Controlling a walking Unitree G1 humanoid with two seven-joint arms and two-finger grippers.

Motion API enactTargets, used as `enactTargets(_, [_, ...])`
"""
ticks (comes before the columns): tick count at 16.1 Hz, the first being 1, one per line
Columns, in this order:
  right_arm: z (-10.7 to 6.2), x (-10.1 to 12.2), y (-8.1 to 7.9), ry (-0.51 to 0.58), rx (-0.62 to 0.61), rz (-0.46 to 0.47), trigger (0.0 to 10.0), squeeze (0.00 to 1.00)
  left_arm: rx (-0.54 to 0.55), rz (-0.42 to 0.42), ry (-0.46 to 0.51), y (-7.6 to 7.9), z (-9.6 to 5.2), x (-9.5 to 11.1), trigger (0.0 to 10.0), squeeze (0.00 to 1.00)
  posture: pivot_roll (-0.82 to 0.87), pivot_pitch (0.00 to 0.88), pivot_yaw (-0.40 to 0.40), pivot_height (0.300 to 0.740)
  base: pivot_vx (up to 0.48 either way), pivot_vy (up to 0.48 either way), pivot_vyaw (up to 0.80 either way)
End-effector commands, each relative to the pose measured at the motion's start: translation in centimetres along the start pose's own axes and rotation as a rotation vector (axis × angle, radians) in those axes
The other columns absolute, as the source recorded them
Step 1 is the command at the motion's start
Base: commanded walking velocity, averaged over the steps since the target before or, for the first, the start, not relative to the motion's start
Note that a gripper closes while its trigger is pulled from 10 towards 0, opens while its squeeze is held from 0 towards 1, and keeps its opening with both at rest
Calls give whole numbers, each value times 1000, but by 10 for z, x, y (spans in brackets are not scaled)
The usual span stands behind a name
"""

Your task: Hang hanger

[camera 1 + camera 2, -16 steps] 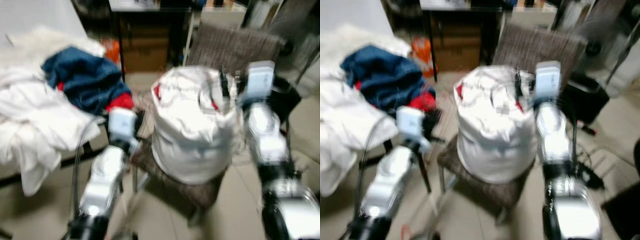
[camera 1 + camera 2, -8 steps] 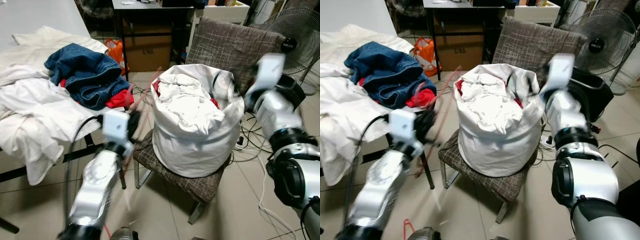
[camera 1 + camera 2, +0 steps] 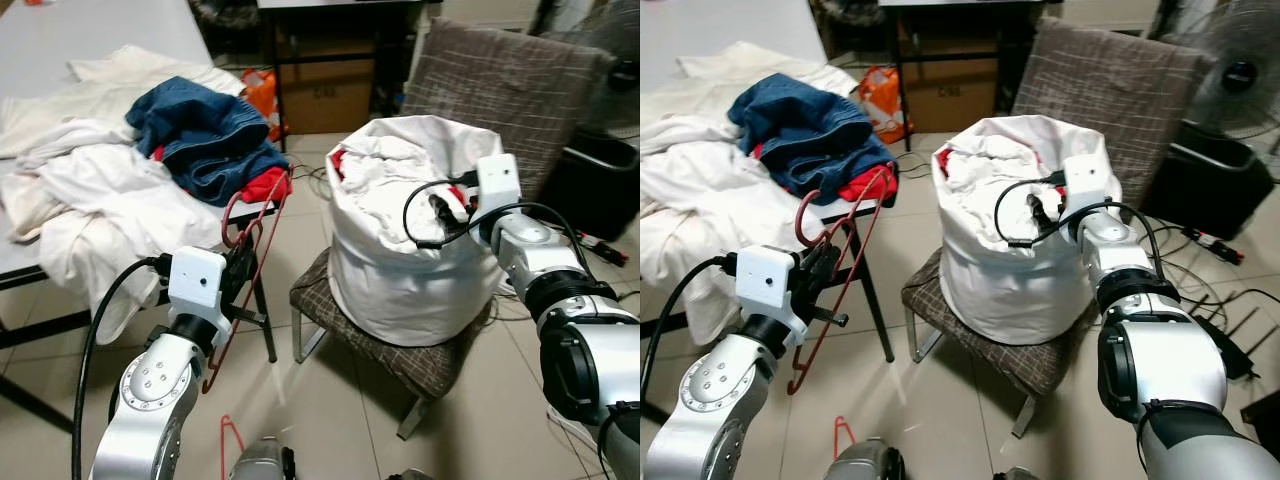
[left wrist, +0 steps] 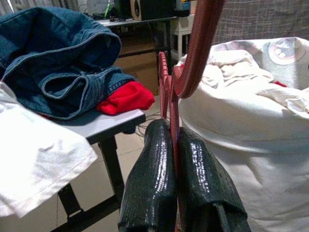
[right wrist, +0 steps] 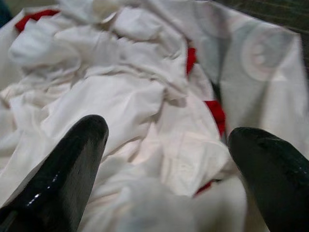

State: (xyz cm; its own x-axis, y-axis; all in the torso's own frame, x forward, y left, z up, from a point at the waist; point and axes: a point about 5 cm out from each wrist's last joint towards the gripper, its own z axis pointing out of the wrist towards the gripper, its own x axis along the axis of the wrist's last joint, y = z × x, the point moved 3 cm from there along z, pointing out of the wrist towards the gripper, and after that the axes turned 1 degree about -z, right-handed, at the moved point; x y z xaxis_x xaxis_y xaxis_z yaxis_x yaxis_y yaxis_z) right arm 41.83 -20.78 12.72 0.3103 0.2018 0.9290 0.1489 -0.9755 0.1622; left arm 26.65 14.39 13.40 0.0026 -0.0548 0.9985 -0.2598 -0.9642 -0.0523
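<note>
Item: red hanger [image 3: 250,268], clamped in my left gripper [image 4: 175,145]. My right gripper [image 5: 169,159], fingers apart, hovers over the white laundry bag [image 3: 400,270] at 2 o'clock. Box lettering [image 3: 322,92] unreadable.

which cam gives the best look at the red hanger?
Right eye view: the red hanger shows nearly whole, hook to lower bar, held by the left end effector. Left eye view shows it similarly. Left wrist view shows a close-up section between the fingers.
</note>
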Motion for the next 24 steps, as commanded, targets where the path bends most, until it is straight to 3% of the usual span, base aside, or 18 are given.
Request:
enactTargets(1, [1, 6, 0, 11, 1, -39, 10000, 0, 7, 1, 5, -2, -3, 4, 10000, 0, 303, 114, 43, 716, 0, 0, 0])
enactTargets(5, [1, -15, -24, -53, 142, -122, 10000, 0, 8, 0, -23, -2, -9, 7, 10000, 0, 314, 132, 45, 716, 0, 0, 0])
enactTargets(9, [-1, -33, -42, -112, 258, -129, 10000, 0, 6, -4, -35, -1, -6, 7, 10000, 0, 308, 121, 40, 716, 0, 0, 0])
enactTargets(10, [-2, -37, -48, -125, 314, -142, 0, 0, 5, -7, -37, 0, -6, 7, 10000, 0, 304, 119, 39, 716, 0, 0, 0])
enactTargets(12, [-5, -43, -57, -144, 399, -167, 0, 0, 0, -16, -37, 3, -3, 7, 10000, 0, 296, 117, 39, 716, 0, 0, 0])
enactTargets(18, [-4, -44, -46, -116, 282, -74, 0, 0, -20, -34, -25, 10, 7, 7, 10000, 0, 253, 106, 27, 716, 0, 0, 0])
enactTargets(21, [0, -35, -47, -56, 229, 40, 0, 0, -41, -41, -10, 16, 15, 8, 10000, 0, 237, 91, 21, 716, 0, 0, 0])
enactTargets(24, [3, -9, -46, 61, 195, 150, 0, 0, -35, -41, -1, 13, 20, 9, 10000, 0, 225, 77, 16, 716, 0, 0, 0])
